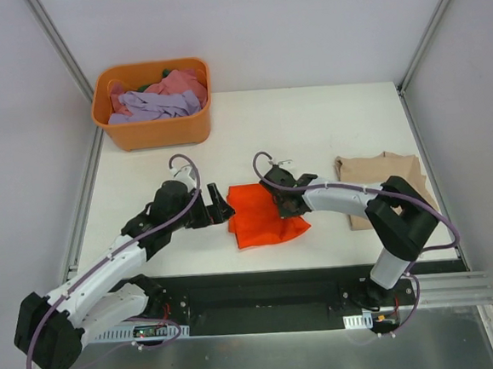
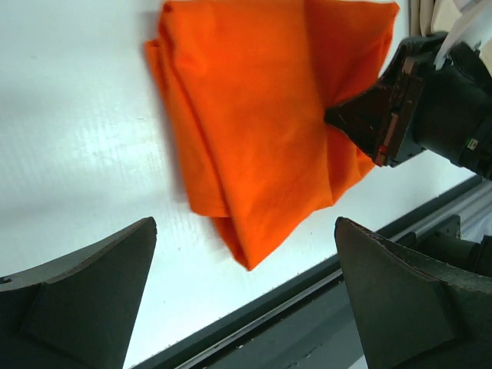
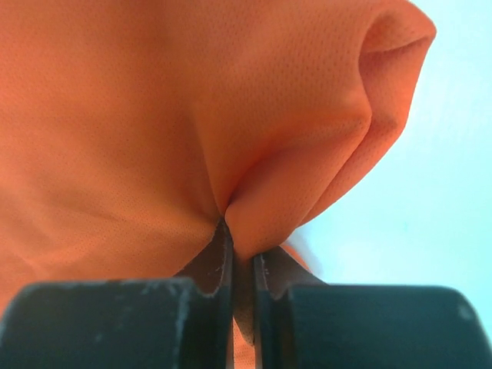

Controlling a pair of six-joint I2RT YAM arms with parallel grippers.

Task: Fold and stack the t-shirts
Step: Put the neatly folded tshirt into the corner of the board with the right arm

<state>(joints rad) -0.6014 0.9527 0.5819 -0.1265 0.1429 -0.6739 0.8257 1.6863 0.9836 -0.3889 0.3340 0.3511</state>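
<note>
Orange t-shirt (image 1: 262,216): bunched in rough folds on the counter (image 1: 310,120), close to the near edge, right between the two arms.
Right jaws: clamped tight on a pinch of orange cloth at the shirt's right side.
Left jaws: spread wide, just beside the shirt's left edge, gripping nothing.
Tan t-shirt (image 1: 383,182): folded flat, off to the right.
Basket (image 1: 157,133): far left corner, heaped with purple and pink garments (image 1: 151,105).

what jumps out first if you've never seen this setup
The bright orange t-shirt stands out, folded at the near middle of the table, with the right hand pinched shut on its fabric. The left hand hangs open left of it. An orange basket of clothes sits far left, a folded tan shirt at the right.
</note>
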